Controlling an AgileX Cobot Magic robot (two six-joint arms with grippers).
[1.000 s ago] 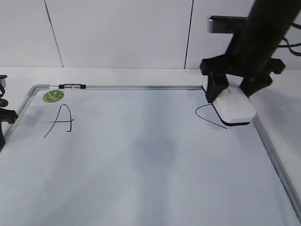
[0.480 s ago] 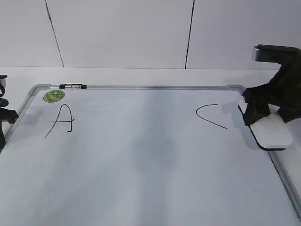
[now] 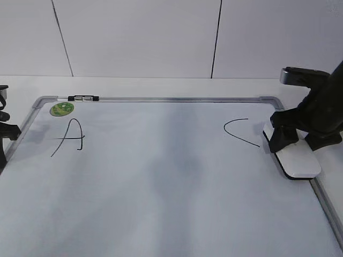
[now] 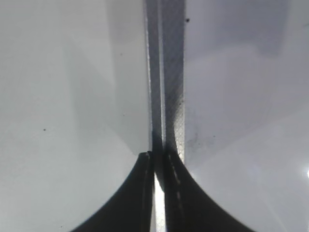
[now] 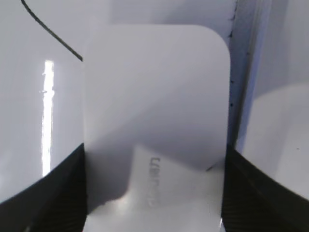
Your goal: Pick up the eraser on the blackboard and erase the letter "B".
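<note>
A white blackboard [image 3: 161, 182] lies on a pale surface [image 3: 134, 85]. Between its "A" [image 3: 69, 138] and "C" [image 3: 241, 132] no letter "B" shows, so the erasing looks done. The right claw [image 3: 296, 140] is closed on the eraser [image 3: 297, 159], a finger on each long side. A second ago the eraser sat over the "C"; then it swung beyond the board's right frame, and now rests on the right edge just beside the "C", likely being set down. The left claw [image 4: 157, 166], at the board's left frame [image 4: 166, 72], has its fingers nearly together and holds nothing
</note>
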